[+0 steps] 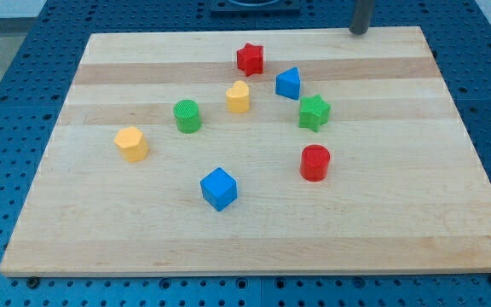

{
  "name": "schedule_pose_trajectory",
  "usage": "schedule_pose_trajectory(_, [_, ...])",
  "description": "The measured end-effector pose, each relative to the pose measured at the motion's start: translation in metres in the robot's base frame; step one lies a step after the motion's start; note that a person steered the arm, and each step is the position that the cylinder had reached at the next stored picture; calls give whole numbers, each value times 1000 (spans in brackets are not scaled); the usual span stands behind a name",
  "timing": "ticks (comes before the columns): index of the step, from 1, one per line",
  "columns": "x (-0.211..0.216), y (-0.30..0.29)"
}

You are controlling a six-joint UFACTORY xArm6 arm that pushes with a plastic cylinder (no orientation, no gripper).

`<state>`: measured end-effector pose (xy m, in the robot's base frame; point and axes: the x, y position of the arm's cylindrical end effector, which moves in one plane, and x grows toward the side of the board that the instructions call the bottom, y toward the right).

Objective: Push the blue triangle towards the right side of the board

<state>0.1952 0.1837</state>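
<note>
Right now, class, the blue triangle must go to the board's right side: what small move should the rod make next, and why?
Probably bring my tip down to the view's left of the blue triangle. It now sits at the board's top edge, touching no block, on the triangle's right.

A single camera looks down at a slant from the near edge of the desk [254, 247], taking in the whole board from moderate height.

A robotics lab bench: wooden board [254, 239] on blue perforated table [24, 68] (regular grid of holes).
</note>
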Motion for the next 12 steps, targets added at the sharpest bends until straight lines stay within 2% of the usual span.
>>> schedule_pose_trajectory(5, [3,0])
schedule_pose_trajectory(8, [34,0])
schedule_pose_trajectory(12, [39,-12])
